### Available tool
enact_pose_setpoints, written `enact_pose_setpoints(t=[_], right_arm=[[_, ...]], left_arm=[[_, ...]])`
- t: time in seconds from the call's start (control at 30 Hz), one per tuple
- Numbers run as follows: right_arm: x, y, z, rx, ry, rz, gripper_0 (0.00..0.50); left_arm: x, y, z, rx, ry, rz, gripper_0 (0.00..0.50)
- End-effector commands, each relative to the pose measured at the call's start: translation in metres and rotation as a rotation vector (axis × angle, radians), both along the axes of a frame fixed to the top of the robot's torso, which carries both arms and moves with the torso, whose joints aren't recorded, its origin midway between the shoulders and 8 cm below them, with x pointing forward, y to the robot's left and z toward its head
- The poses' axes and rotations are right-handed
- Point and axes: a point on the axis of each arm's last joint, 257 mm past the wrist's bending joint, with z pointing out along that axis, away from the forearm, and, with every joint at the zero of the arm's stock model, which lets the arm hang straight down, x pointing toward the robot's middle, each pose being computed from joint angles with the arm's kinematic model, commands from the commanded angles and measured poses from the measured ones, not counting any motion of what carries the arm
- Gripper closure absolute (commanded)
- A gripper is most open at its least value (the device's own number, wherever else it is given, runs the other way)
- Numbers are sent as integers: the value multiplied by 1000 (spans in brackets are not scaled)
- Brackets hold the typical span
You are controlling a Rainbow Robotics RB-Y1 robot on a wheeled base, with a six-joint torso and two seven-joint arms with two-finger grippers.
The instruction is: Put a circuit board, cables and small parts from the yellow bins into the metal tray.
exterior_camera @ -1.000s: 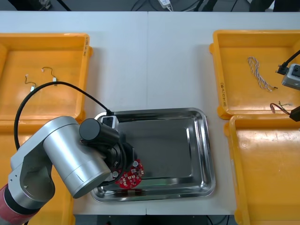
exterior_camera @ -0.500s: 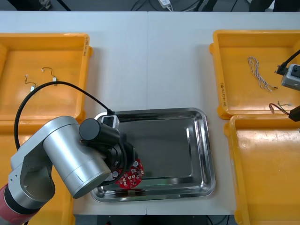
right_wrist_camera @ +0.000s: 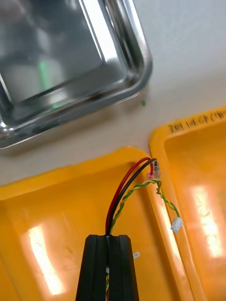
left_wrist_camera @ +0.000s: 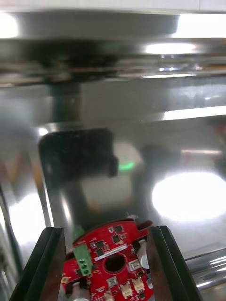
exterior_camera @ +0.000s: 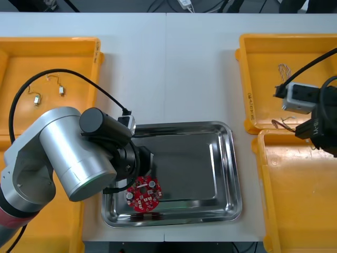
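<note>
Round red circuit board (exterior_camera: 143, 194) now lies flat in the shiny metal tray (exterior_camera: 184, 163), at the 7 o'clock corner. Left tool (left_wrist_camera: 106, 233) has let go and pulled back, jaws spread and empty, above the board. Board step looks done. At tray's 3 o'clock, right tool (right_wrist_camera: 108, 237) has swung in over the yellow plastic bins (exterior_camera: 300, 200), pinched shut on a thin red-black-yellow cable (right_wrist_camera: 129, 188). Tray drop likely next.

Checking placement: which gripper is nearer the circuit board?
Left. The left gripper hangs open over the circuit board; the right gripper, shut on a cable, is over the yellow bins.
</note>
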Motion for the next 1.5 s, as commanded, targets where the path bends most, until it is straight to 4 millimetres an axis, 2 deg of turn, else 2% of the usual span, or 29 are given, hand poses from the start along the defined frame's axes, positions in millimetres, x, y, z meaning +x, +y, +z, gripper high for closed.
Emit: enact_pose_setpoints(t=[0.03, 0.23, 0.47, 0.63, 0.87, 1.1, 1.5], right_arm=[[-9, 47, 2, 29, -20, 106, 500], [-21, 90, -7, 72, -4, 202, 500], [-21, 126, -13, 67, -24, 263, 500], [-26, 151, -24, 61, -22, 306, 500], [-38, 168, -51, 13, -7, 350, 500], [-50, 183, -79, -39, 2, 377, 500], [-57, 186, -122, -118, 2, 360, 500]], left_arm=[[21, 20, 39, -18, -44, 67, 0], [27, 35, 64, -9, -37, 66, 0], [35, 55, 95, 1, -43, 77, 0], [39, 74, 116, 4, -41, 85, 0], [47, 99, 132, 21, -44, 105, 0], [65, 131, 149, 59, -53, 121, 0], [89, 183, 162, 112, -34, 101, 0]])
